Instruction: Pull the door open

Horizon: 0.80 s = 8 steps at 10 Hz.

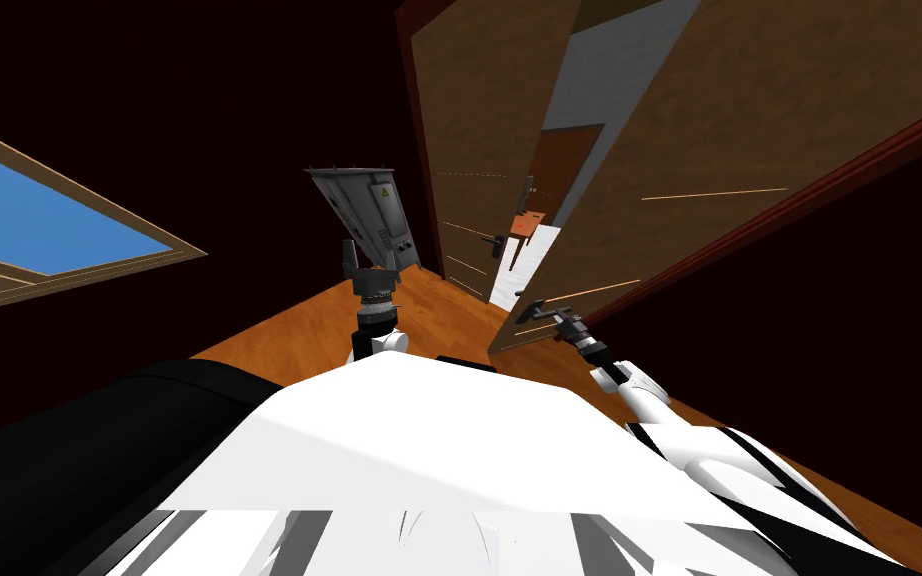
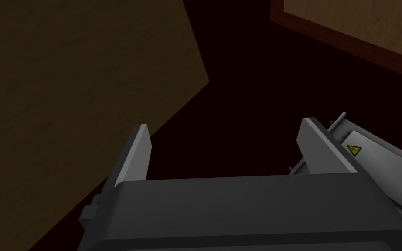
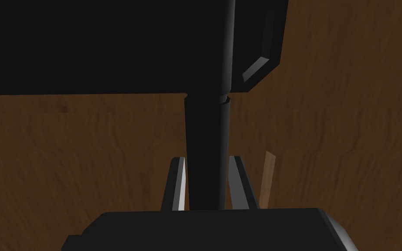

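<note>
A brown wooden door [image 1: 709, 180] stands ajar at my right, its free edge swung toward me. Its dark lever handle [image 1: 527, 310] sits low near that edge. My right gripper [image 1: 541, 314] is shut on the handle. In the right wrist view the dark handle [image 3: 204, 130] runs up between the two fingers [image 3: 179, 185], which press its sides, with the door's wood [image 3: 348, 109] behind. My left gripper [image 1: 349, 252] is raised ahead of my chest, apart from the door. In the left wrist view my left gripper [image 2: 228, 148] stands open around nothing.
A second brown door leaf [image 1: 479, 130] with its own handle stands left of the gap. Through the gap I see pale floor and a small orange table [image 1: 527, 226]. A grey electrical box [image 1: 374, 215] stands by the left gripper. A window [image 1: 39, 230] lies far left.
</note>
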Available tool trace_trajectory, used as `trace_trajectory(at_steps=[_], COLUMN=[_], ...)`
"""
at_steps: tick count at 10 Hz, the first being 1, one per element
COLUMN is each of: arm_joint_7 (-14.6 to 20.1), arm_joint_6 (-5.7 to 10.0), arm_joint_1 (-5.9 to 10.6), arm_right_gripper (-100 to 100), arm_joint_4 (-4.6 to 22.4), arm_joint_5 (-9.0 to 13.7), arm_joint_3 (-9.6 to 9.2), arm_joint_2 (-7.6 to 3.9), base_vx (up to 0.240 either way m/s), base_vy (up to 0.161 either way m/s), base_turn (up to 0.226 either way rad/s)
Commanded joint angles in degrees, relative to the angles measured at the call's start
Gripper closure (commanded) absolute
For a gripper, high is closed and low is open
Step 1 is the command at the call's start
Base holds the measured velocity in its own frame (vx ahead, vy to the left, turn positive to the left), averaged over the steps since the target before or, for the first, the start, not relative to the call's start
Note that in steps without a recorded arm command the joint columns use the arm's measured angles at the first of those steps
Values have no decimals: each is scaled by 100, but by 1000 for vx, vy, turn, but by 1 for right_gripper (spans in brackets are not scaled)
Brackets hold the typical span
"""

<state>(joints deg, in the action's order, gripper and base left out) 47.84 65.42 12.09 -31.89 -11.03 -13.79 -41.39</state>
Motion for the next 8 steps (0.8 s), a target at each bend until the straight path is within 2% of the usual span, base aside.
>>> trace_trajectory(at_steps=[1,7,8], arm_joint_7=[8,50,52], arm_joint_6=[64,321,241], arm_joint_1=[-45,-61,-60], arm_right_gripper=[100,100,100], arm_joint_4=[-35,-12,-44], arm_joint_5=[-24,-91,-60], arm_joint_3=[-47,-183,-128], arm_joint_2=[6,-5,-56], base_vx=[-134,-193,-78], base_vy=[-150,-164,-78], base_turn=[114,135,15])
